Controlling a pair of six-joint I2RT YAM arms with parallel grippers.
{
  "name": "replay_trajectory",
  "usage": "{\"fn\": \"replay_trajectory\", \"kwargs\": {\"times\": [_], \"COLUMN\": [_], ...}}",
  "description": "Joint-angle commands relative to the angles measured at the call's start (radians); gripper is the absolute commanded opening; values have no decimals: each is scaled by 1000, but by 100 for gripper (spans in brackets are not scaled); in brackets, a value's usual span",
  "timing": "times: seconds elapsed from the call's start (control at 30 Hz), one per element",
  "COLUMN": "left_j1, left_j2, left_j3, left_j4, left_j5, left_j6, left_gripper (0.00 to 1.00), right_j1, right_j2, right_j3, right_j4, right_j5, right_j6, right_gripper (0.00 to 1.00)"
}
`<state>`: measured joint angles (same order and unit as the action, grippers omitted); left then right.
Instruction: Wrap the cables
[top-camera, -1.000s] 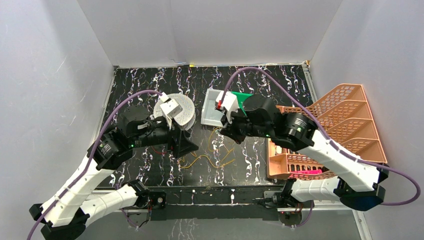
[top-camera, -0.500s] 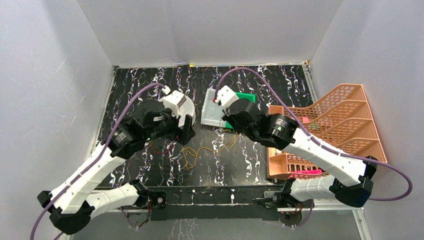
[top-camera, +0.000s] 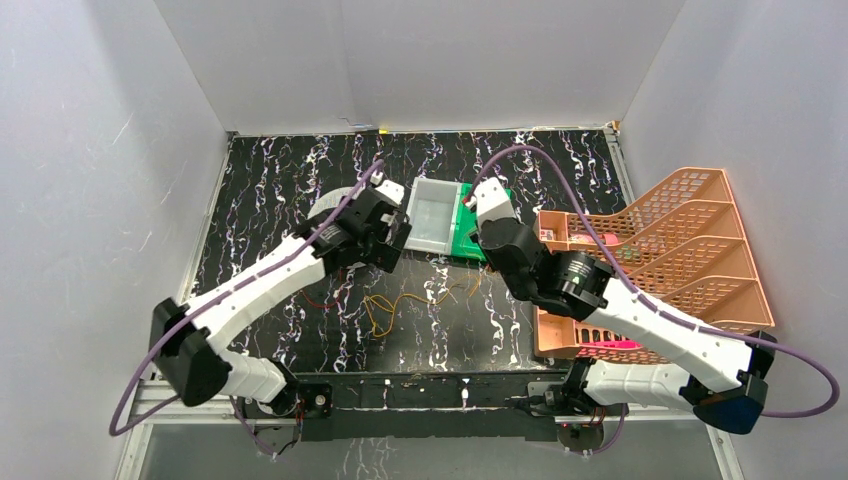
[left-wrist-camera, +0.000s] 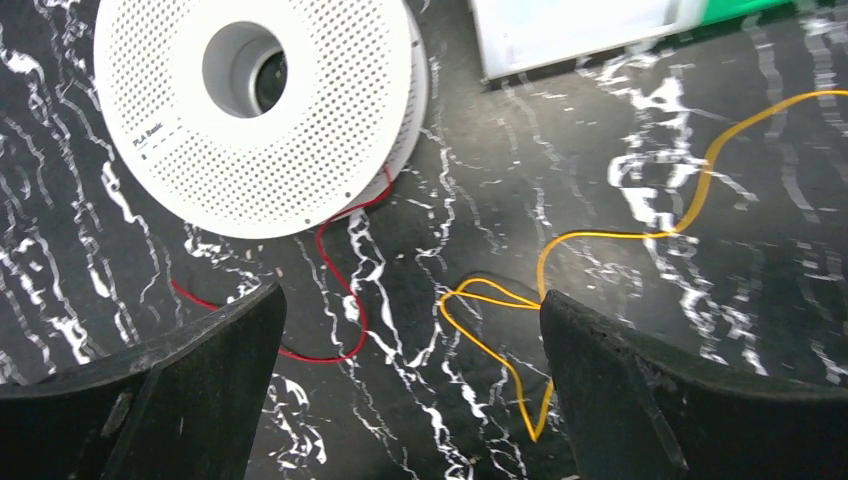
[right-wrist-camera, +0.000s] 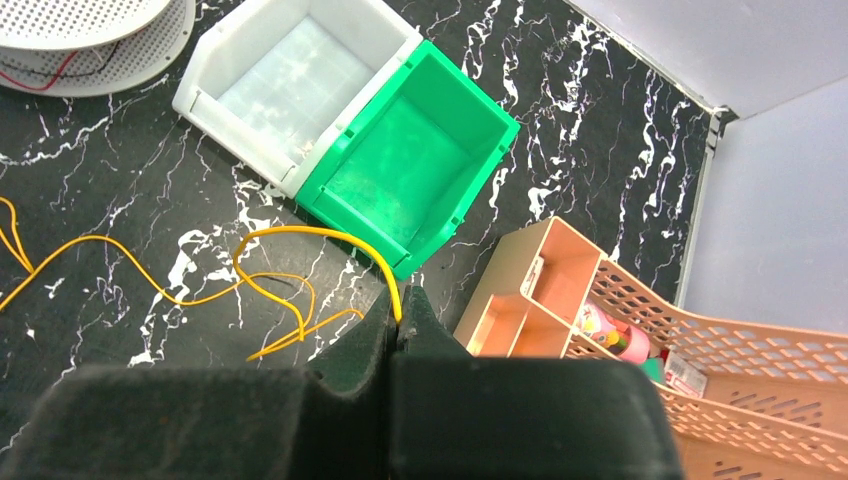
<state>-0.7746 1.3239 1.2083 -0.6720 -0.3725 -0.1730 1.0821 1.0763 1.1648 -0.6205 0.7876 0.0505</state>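
Spool (left-wrist-camera: 255, 110) rim hides part of the red cable (left-wrist-camera: 358, 310), the right gripper (right-wrist-camera: 400, 318) pinches the yellow cable (right-wrist-camera: 300, 231) end from sight, and the left gripper (left-wrist-camera: 408, 300) gapes wide.

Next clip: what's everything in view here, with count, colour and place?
spool: 1, white perforated, table's left-centre
red cable: 1, red, from spool onto table
yellow cable: 1, yellow-orange, looped mid-table
white bin: 1, back centre
green bin: 1, touching white bin's right side
desk organizer: 1, peach, right edge, small items inside
table: 1, black marbled
left claw: open, above both cables
right claw: shut on yellow cable
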Motion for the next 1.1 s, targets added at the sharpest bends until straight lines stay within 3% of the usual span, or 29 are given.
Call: {"fn": "replay_trajectory", "kwargs": {"times": [0.0,0.5,0.87,1.07], "left_j1": [-3,1,20,38], "left_j2": [89,409,582,598], "left_j3": [33,4,-1,-29], "left_j4": [25,227,359,419], "left_j5": [-159,-411,-539,-588], "left_j6": [36,241,313,328], "left_gripper": [98,93,74,56], "right_j1": [-7,-13,-20,-25], "right_j2": [-70,-136,-131,-137], "right_j3": [-49,-152,-177,-201], "right_j4": [75,137,168,185], "right_j5": [24,-106,-151,-167], "right_j6": [93,125,92,83], "right_gripper": [0,0,0,0]}}
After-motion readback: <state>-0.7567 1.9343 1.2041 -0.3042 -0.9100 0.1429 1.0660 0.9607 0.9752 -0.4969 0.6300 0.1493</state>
